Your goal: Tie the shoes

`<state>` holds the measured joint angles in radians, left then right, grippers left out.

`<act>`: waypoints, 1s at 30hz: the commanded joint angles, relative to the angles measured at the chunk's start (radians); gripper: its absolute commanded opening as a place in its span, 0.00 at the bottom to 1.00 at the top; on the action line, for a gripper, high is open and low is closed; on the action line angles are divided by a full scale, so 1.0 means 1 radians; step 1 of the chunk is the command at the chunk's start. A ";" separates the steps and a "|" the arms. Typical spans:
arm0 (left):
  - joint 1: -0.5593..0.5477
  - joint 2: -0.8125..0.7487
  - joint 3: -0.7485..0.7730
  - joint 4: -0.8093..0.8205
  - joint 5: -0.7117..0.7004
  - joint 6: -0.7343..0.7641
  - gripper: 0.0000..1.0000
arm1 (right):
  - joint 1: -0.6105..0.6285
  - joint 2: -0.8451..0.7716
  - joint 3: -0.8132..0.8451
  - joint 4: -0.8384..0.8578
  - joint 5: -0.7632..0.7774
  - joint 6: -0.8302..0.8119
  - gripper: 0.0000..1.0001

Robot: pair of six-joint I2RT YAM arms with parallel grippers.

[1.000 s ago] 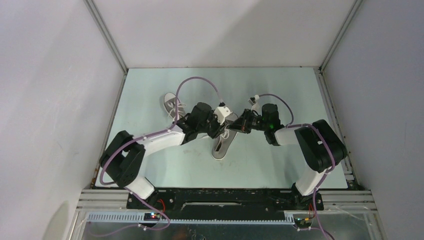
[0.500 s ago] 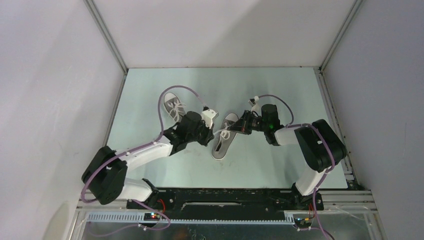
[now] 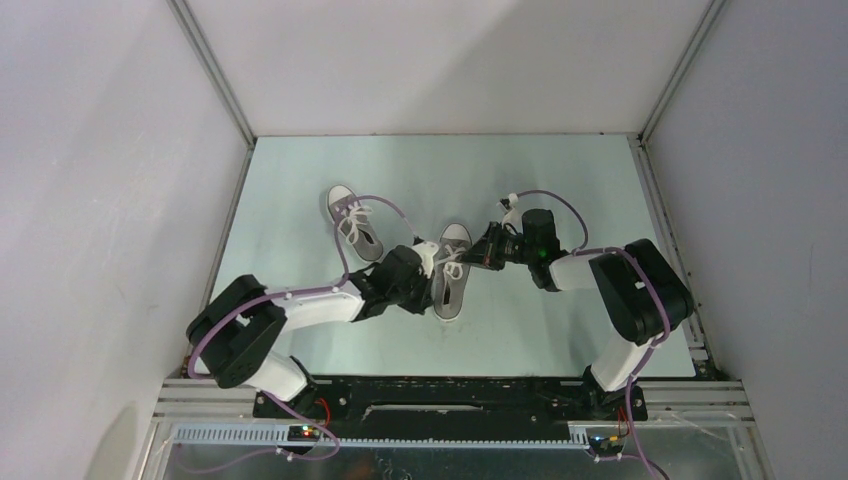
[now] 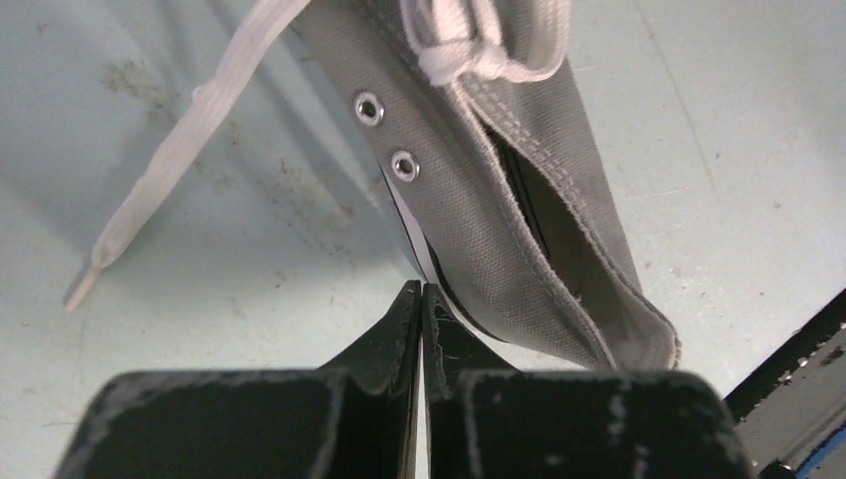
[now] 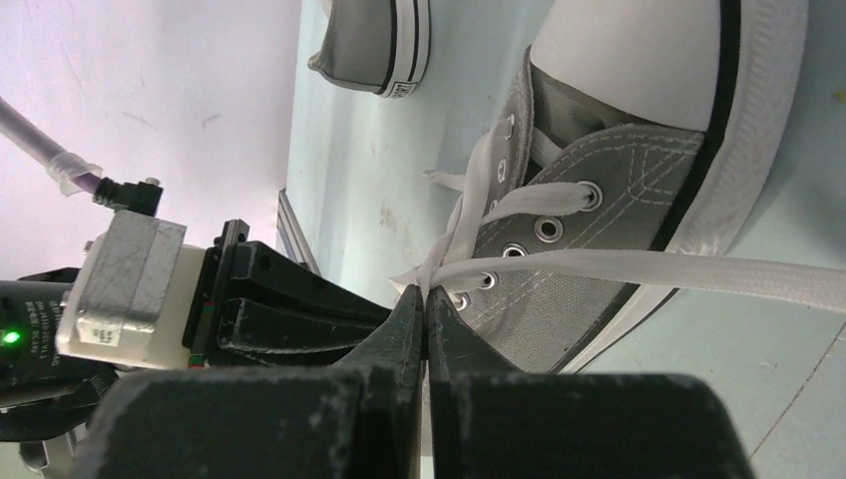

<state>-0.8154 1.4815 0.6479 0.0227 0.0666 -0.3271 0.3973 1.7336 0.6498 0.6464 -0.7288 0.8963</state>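
Observation:
Two grey shoes with white toe caps lie on the pale table. One shoe (image 3: pixel 352 215) lies at the back left, its heel (image 5: pixel 384 40) showing in the right wrist view. The other shoe (image 3: pixel 452 278) lies in the middle between both grippers. My left gripper (image 3: pixel 428 272) (image 4: pixel 421 291) is shut with nothing between its fingers, its tips against the middle shoe's (image 4: pixel 499 230) white sole edge. A loose lace end (image 4: pixel 185 140) trails on the table beside it. My right gripper (image 3: pixel 479 257) (image 5: pixel 425 294) is shut on a white lace (image 5: pixel 444 254) from that shoe's (image 5: pixel 619 190) eyelets.
Purple cables (image 3: pixel 375 205) loop over the left arm and the right arm (image 3: pixel 545 195). Grey enclosure walls (image 3: pixel 120 200) close off the table on three sides. A black rail (image 4: pixel 798 364) runs along the near table edge. The left gripper's body (image 5: pixel 249 299) stands close beside my right fingers.
My left arm has drawn back from over the middle shoe and come down at its left side, closing its fingers. The middle shoe has turned a little. The right gripper has stayed in place.

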 commanded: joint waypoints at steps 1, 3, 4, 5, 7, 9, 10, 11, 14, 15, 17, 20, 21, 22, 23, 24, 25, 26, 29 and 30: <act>-0.012 -0.019 0.068 0.032 0.008 -0.024 0.07 | -0.004 -0.043 0.004 -0.015 -0.002 -0.052 0.00; -0.011 -0.040 0.089 -0.011 -0.009 -0.005 0.07 | -0.006 -0.046 0.017 -0.041 -0.016 -0.081 0.00; -0.011 -0.056 0.103 -0.054 -0.027 0.006 0.08 | -0.007 -0.048 0.026 -0.057 -0.023 -0.101 0.00; -0.008 -0.076 0.117 -0.087 -0.053 0.018 0.08 | -0.006 -0.049 0.034 -0.074 -0.026 -0.121 0.00; 0.006 -0.122 0.149 -0.142 -0.123 0.042 0.12 | -0.006 -0.051 0.055 -0.107 -0.037 -0.155 0.00; 0.029 -0.169 0.184 -0.168 -0.195 0.064 0.16 | -0.005 -0.053 0.068 -0.112 -0.055 -0.180 0.00; 0.044 -0.191 0.195 -0.170 -0.234 0.069 0.16 | -0.003 -0.056 0.074 -0.117 -0.059 -0.191 0.00; 0.059 -0.212 0.202 -0.164 -0.291 0.061 0.13 | 0.000 -0.059 0.080 -0.124 -0.062 -0.201 0.00; 0.120 -0.248 0.217 -0.126 -0.420 -0.037 0.13 | 0.014 -0.074 0.096 -0.161 -0.056 -0.250 0.00; 0.151 -0.244 0.227 -0.117 -0.393 -0.050 0.12 | 0.017 -0.076 0.098 -0.169 -0.054 -0.266 0.00; 0.219 -0.206 0.266 -0.086 -0.213 -0.035 0.05 | 0.026 -0.081 0.102 -0.174 -0.054 -0.293 0.00; 0.300 -0.085 0.396 -0.158 0.033 -0.051 0.00 | 0.042 -0.094 0.104 -0.186 -0.039 -0.336 0.00; 0.318 -0.040 0.441 -0.189 0.080 -0.063 0.00 | 0.048 -0.099 0.107 -0.197 -0.030 -0.351 0.00; 0.330 0.019 0.482 -0.216 0.123 -0.076 0.04 | 0.055 -0.103 0.112 -0.210 -0.022 -0.366 0.00; 0.338 0.064 0.519 -0.238 0.172 -0.085 0.12 | 0.060 -0.106 0.116 -0.221 -0.015 -0.379 0.00; 0.343 0.104 0.557 -0.264 0.213 -0.094 0.18 | 0.067 -0.110 0.118 -0.229 -0.005 -0.390 0.00; 0.344 0.144 0.595 -0.297 0.251 -0.100 0.22 | 0.071 -0.116 0.118 -0.233 0.004 -0.399 0.00; 0.344 0.179 0.633 -0.320 0.278 -0.109 0.27 | 0.075 -0.119 0.119 -0.232 0.011 -0.405 0.00; 0.344 0.272 0.722 -0.380 0.397 -0.136 0.43 | 0.084 -0.127 0.119 -0.238 0.023 -0.425 0.00; 0.344 0.302 0.750 -0.409 0.422 -0.141 0.51 | 0.087 -0.131 0.119 -0.246 0.029 -0.432 0.00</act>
<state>-0.4694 1.7046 1.2808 -0.2508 0.2661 -0.4183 0.4717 1.6455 0.7307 0.4145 -0.7338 0.5297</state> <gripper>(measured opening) 0.387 0.010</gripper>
